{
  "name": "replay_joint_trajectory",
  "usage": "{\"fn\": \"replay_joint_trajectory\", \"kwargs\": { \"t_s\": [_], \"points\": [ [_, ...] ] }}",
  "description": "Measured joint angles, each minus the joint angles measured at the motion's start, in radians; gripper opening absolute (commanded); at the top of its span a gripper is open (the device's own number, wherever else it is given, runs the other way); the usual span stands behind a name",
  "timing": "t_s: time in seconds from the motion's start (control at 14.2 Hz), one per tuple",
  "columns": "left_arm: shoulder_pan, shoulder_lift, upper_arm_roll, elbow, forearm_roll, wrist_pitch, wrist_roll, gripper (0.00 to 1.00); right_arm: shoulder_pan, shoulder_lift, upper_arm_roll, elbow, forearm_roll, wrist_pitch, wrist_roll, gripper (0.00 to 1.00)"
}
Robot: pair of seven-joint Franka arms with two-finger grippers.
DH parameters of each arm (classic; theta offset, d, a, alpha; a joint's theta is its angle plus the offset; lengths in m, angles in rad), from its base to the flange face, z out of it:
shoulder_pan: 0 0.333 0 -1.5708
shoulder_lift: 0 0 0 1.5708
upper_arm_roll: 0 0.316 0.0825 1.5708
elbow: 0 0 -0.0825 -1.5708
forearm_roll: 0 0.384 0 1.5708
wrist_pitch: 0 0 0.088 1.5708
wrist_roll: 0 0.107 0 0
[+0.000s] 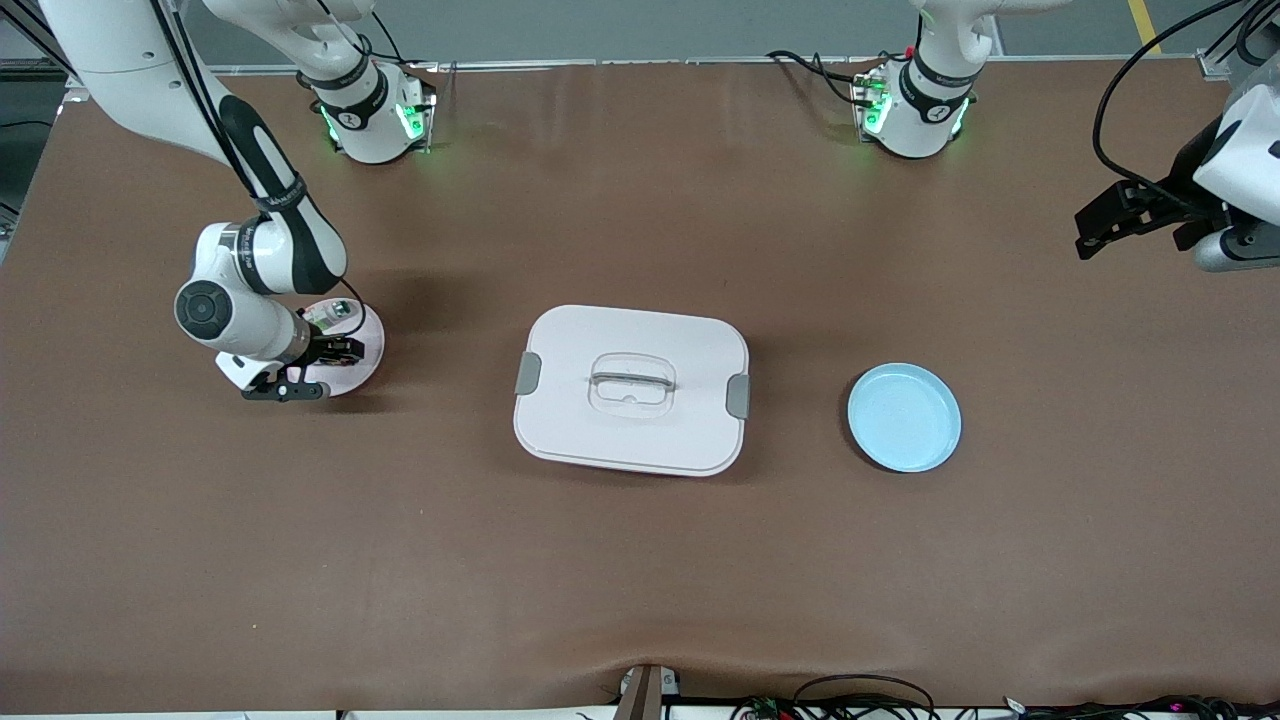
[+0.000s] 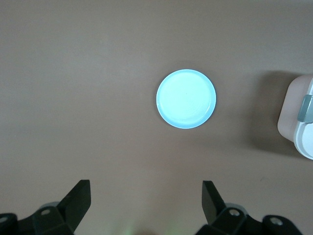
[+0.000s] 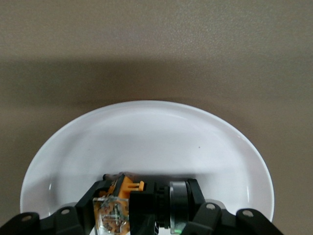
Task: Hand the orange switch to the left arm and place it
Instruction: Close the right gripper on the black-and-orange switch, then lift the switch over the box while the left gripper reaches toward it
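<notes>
The orange switch [image 3: 128, 188], a small black body with an orange face and a clear block, is between the fingers of my right gripper [image 3: 144, 203], which is shut on it low over the pink plate [image 3: 146, 132]. In the front view this gripper [image 1: 335, 352] is at the pink plate [image 1: 372, 338] toward the right arm's end of the table. The white box [image 1: 632, 390] with grey latches stands mid-table. My left gripper [image 1: 1092, 232] is open and empty, up in the air over the left arm's end of the table; its wrist view [image 2: 144, 191] looks down on the blue plate and a corner of the box.
A blue plate [image 1: 904, 417] lies between the box and the left arm's end; it also shows in the left wrist view [image 2: 186, 99], with a corner of the box [image 2: 297, 122]. A small clear-and-green part [image 1: 335, 314] lies on the pink plate.
</notes>
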Motion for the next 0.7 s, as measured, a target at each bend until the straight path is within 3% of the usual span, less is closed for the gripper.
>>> {"fn": "replay_joint_trajectory", "kwargs": {
  "t_s": [0.42,0.7],
  "points": [
    [-0.002,0.0,-0.002,0.0,0.0,0.002,0.0,1.0,0.005,-0.083,0.001,0.019,0.0,-0.131,0.0,0.34],
    [-0.002,0.0,-0.003,0.001,0.0,0.003,0.0,1.0,0.042,-0.199,0.003,0.072,0.001,-0.347,0.004,0.34]
  ]
}}
